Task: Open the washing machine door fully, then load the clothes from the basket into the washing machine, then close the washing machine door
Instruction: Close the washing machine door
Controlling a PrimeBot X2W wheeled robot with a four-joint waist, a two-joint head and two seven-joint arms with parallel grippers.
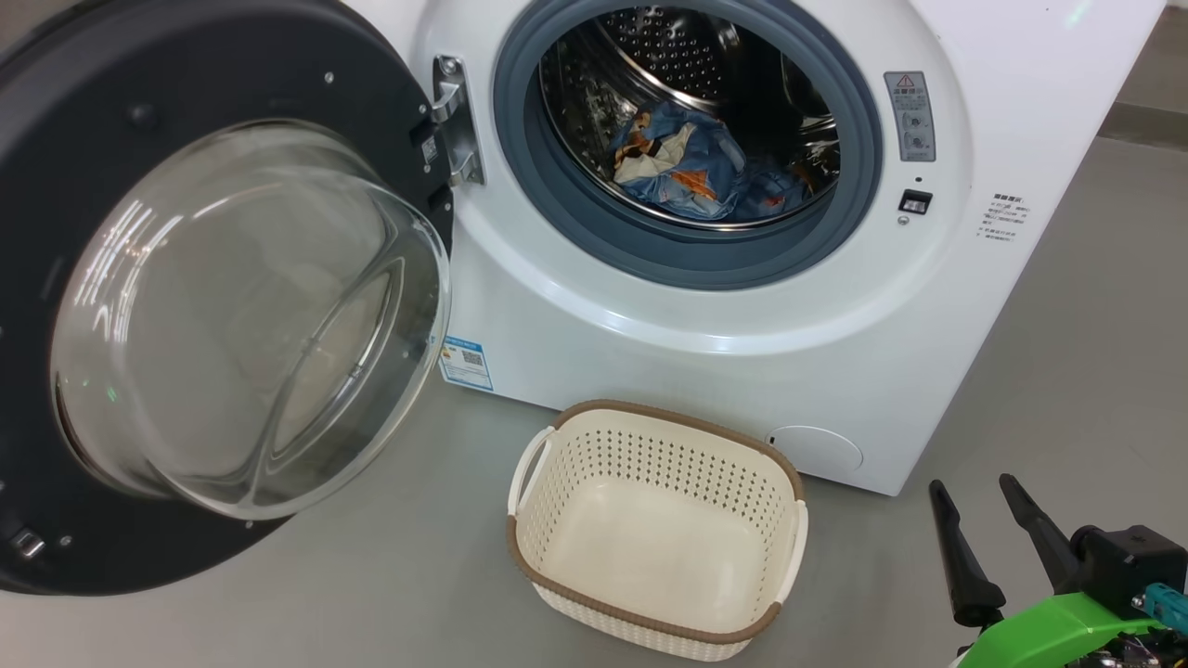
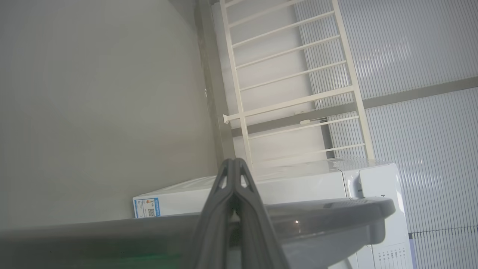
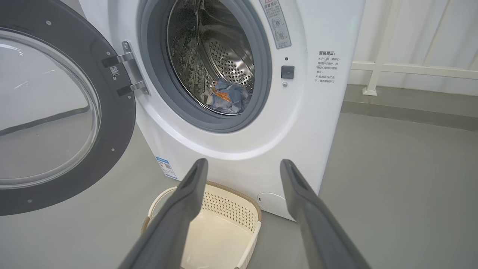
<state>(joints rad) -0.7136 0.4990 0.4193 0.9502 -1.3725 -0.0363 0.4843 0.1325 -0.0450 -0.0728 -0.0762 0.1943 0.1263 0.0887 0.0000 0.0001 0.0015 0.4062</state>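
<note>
**A:** Head view first. What is in what?

**B:** The basket (image 1: 677, 417) stands on the grey floor (image 1: 1067, 371) just in front of the washing machine (image 1: 705, 353), and its cream bottom is bare. The clothes (image 1: 691, 167) lie as a blue lump low in the steel drum (image 1: 650, 56). The washing machine door (image 1: 56, 139) is swung wide to the left, with its glass bowl bulging towards the camera.

**A:** And the arm there?

**B:** The right gripper (image 1: 972, 485) rises at the lower right with its fingers pointing up. They are parted and grip nothing, and they are clear of the basket on its right.

**A:** The left wrist view?

**B:** The left gripper (image 2: 234, 162) has its two fingers pressed tight together with nothing between them. They reach over the door's dark rim, which runs across the bottom of the view. I cannot tell if they touch it. Beyond are the machine's white body with its blue label sticker (image 2: 146, 207) and a white railing (image 2: 295, 102).

**A:** The right wrist view?

**B:** The right gripper's fingers are spread wide and hold nothing. They point at the machine's front below the opening. The bare basket lies under the left finger, and the clothes are in the drum.
</note>
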